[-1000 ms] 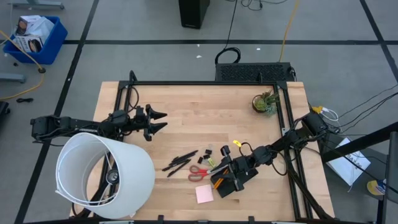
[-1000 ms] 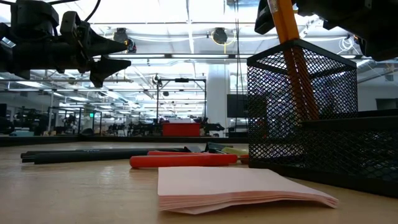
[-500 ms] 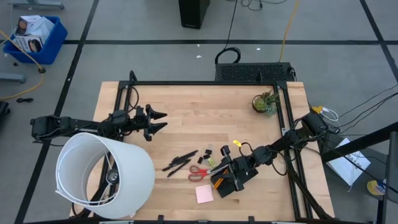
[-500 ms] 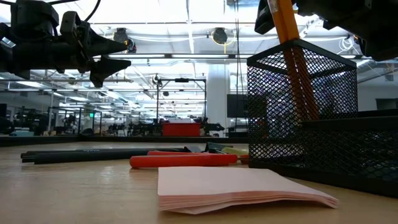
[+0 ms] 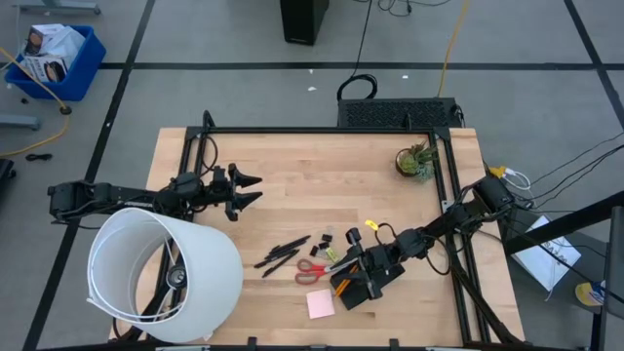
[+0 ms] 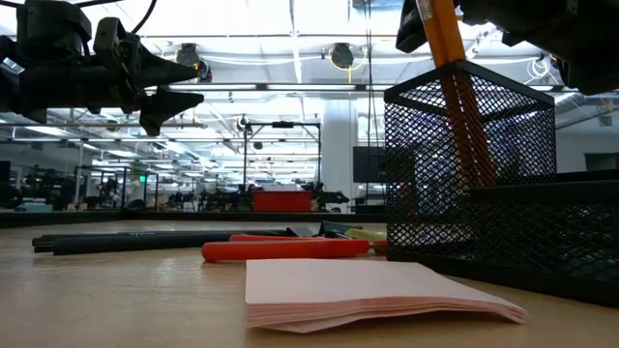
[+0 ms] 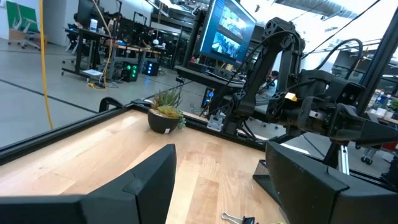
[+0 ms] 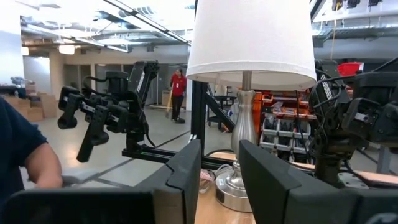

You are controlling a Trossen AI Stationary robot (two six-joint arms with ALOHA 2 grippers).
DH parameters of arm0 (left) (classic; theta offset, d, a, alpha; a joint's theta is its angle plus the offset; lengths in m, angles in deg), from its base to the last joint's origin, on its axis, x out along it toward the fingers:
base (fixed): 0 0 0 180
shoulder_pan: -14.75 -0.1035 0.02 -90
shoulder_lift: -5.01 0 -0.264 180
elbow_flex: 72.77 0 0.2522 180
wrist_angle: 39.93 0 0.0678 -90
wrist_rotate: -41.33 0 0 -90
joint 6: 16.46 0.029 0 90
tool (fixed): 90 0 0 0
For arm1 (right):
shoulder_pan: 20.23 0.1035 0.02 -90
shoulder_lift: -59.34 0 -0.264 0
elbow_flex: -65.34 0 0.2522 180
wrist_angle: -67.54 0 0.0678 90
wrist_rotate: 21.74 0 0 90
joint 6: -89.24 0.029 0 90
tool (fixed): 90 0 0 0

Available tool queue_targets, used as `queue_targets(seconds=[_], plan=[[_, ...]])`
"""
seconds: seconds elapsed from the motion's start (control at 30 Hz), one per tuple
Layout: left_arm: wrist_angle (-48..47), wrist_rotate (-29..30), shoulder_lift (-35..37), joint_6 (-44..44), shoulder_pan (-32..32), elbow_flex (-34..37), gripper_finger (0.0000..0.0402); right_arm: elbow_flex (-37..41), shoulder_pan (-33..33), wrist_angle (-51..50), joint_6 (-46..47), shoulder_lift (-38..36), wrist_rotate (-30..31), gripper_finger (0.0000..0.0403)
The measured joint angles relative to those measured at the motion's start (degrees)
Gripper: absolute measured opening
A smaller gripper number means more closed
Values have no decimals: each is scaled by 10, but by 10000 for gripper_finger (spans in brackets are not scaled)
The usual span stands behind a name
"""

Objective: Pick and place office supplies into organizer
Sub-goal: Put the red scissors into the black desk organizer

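My right gripper (image 5: 345, 269) hovers over the black mesh organizer (image 5: 363, 283) near the table's front right, part open and empty, and an orange pencil (image 6: 462, 116) stands inside the organizer's mesh cup (image 6: 469, 164). Left of the organizer, red-handled scissors (image 5: 312, 271), black pens (image 5: 283, 254), small black clips (image 5: 325, 239) and a pink sticky-note pad (image 5: 320, 304) lie flat on the wood. My left gripper (image 5: 250, 190) hangs open and empty above the table's left part, far from them. My right gripper holds nothing between the two fingers, above the mesh cup. The low view's top edge cuts off the pencil's upper end. The pencil stands slightly tilted, its lower part down inside the cup.
A large white lampshade (image 5: 161, 275) fills the front left corner. A small potted plant (image 5: 415, 162) stands at the far right. A black frame (image 5: 322, 131) runs along the table's edges. Bare wood (image 5: 322, 185) lies between the two arms.
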Motion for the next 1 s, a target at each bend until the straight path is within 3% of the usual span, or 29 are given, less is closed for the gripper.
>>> queue_targets(seconds=[0.1, 0.3, 0.57, 0.7, 0.9, 1.0], plan=[[0, 0, 0, 0, 0, 0, 253, -19, 0, -57, -23, -11, 0, 102], [0, 0, 0, 0, 0, 0, 253, -155, -6, -434, -34, -50, 46, 95], [0, 0, 0, 0, 0, 0, 253, -356, -48, -842, 50, -60, 31, 95], [0, 0, 0, 0, 0, 0, 253, -418, -72, -940, 78, -48, -32, 93], [0, 0, 0, 0, 0, 0, 253, -482, -101, -989, 98, 1, -126, 93], [0, 0, 0, 0, 0, 0, 253, -520, -105, -1037, 98, 38, -138, 93]])
